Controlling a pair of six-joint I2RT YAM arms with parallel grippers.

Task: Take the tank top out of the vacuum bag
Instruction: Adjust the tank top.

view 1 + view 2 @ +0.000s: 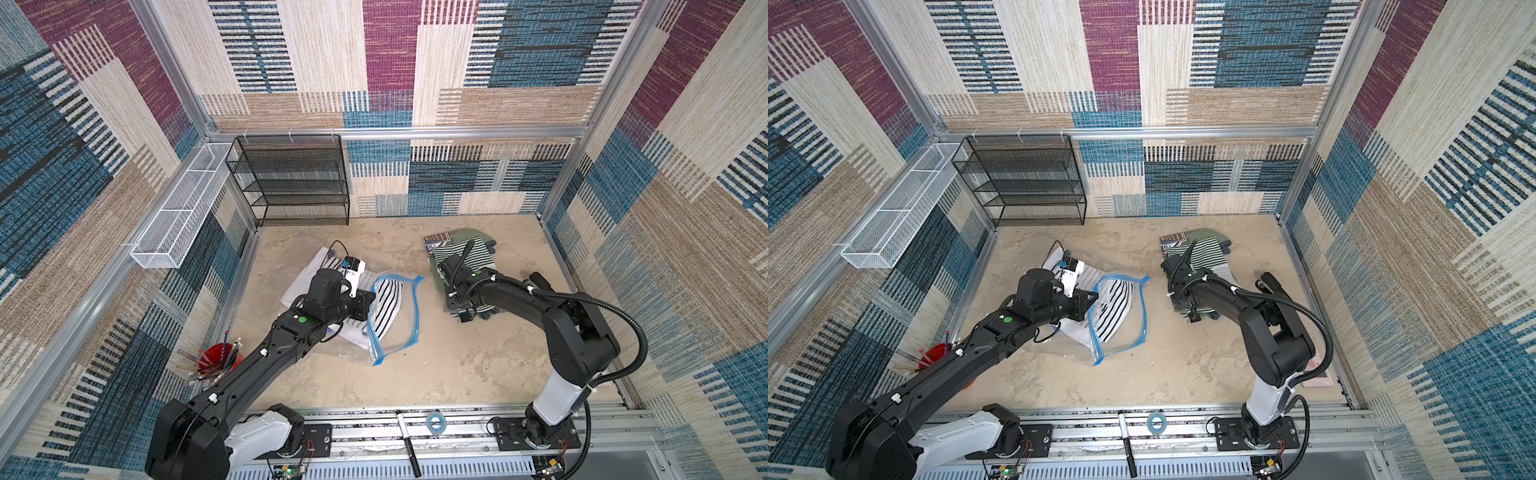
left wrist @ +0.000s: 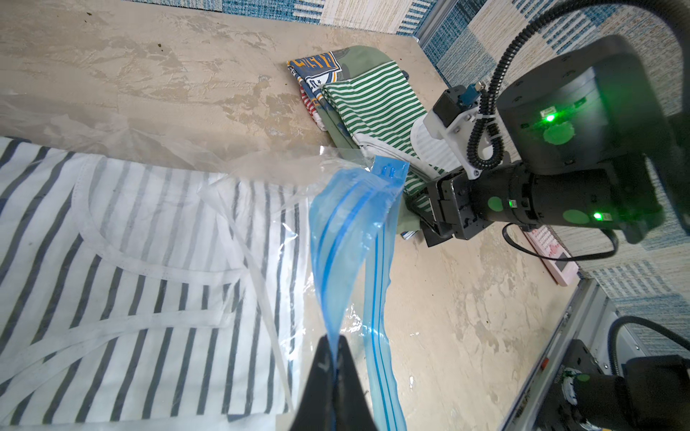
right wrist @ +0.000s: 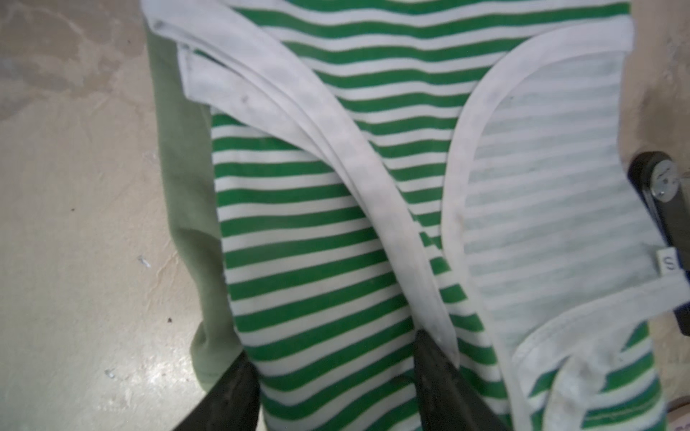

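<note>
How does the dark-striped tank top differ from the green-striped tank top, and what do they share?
The dark-striped tank top lies in the vacuum bag; the green-striped tank top lies bare atop a clothes pile. The dark-striped one has grey-blue stripes; the green-striped one, green. Both are striped white with white edging.

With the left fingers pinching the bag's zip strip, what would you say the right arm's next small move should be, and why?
Probably swing the right gripper off the green striped top and toward the bag's mouth. The left gripper holds the zip strip up, the tank top still lies inside, and the right fingers stand open, away from it.
</note>
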